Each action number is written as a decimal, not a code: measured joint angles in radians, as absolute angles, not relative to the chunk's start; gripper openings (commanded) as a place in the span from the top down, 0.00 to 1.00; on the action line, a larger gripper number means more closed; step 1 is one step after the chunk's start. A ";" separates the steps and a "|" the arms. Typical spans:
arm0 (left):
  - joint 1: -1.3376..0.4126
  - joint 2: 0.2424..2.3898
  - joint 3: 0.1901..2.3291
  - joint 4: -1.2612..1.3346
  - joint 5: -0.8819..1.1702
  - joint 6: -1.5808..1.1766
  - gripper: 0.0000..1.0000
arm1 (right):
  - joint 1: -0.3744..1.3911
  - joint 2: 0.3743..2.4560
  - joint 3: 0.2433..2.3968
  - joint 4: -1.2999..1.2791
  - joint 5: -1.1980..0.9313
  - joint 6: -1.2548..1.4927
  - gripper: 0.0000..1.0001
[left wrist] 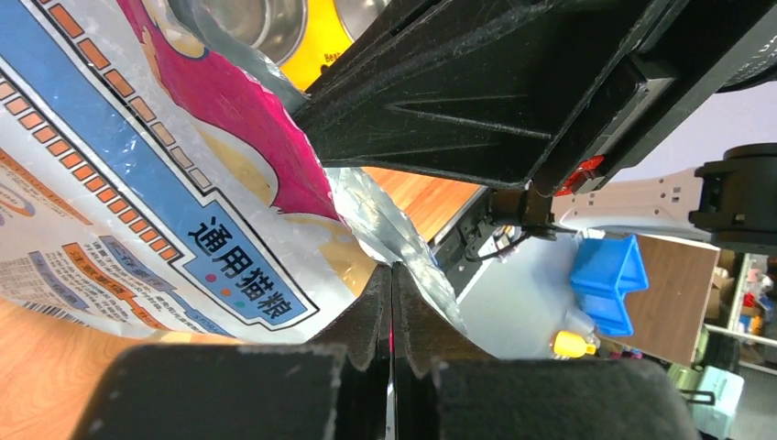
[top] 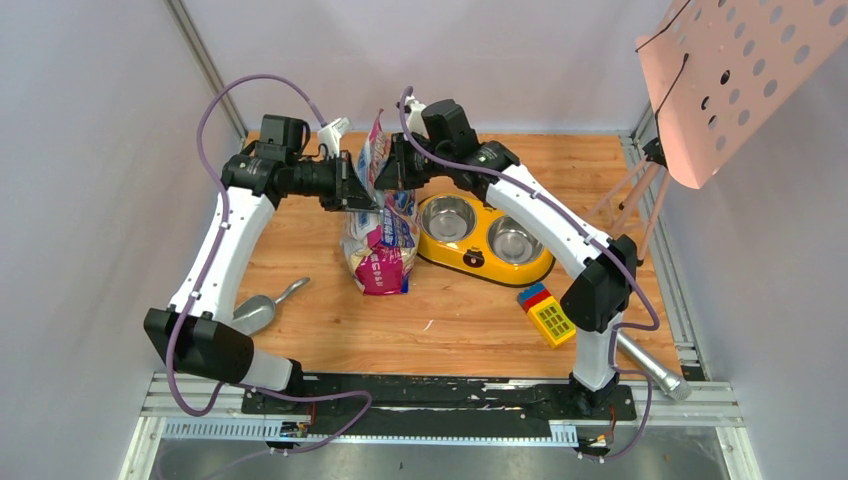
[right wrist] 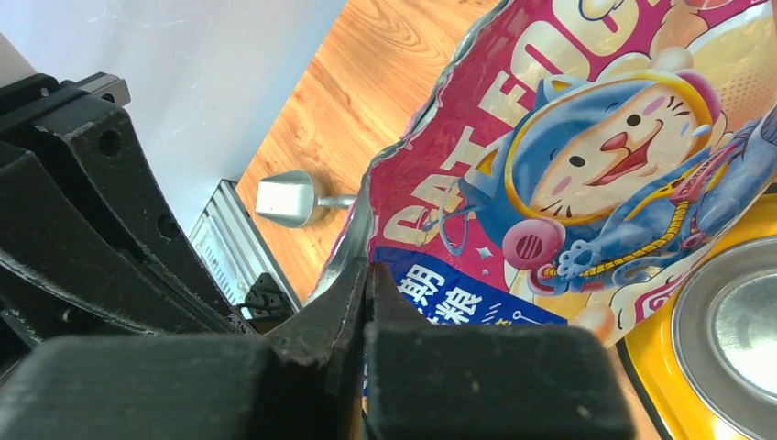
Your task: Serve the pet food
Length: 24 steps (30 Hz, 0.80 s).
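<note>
The glossy blue-and-magenta cat food bag (top: 380, 235) stands upright mid-table, left of the yellow double-bowl feeder (top: 484, 240). My left gripper (top: 358, 190) is shut on the bag's upper edge from the left; in the left wrist view its tips (left wrist: 392, 275) pinch the silver foil of the bag (left wrist: 183, 192). My right gripper (top: 388, 172) is shut on the bag's top edge from the right; the right wrist view shows its tips (right wrist: 367, 271) clamped on the bag (right wrist: 568, 156) rim. No kibble shows. Both steel bowls look empty.
A grey metal scoop (top: 262, 308) lies at the front left; it also shows in the right wrist view (right wrist: 290, 197). A coloured block toy (top: 546, 314) lies front right by the right arm's base. A pink perforated panel (top: 740, 70) hangs over the back right corner.
</note>
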<state>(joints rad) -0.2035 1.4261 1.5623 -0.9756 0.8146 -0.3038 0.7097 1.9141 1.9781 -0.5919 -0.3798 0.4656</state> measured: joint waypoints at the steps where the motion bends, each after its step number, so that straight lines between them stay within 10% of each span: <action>1: -0.204 1.425 1.562 -0.976 0.813 -0.303 0.91 | 0.711 1.915 1.980 -0.591 -0.378 0.466 1.00; 4: -0.203 1.413 1.566 -0.989 0.785 -0.281 0.44 | 0.713 1.915 1.977 -0.584 -0.376 0.458 1.00; 6: -0.196 1.410 1.595 -1.027 0.745 -0.275 0.35 | 0.712 1.912 1.960 -0.566 -0.373 0.439 1.00; 24: -0.181 1.565 1.771 -1.028 0.553 -0.293 0.31 | 0.669 1.910 1.925 -0.486 -0.564 0.356 1.00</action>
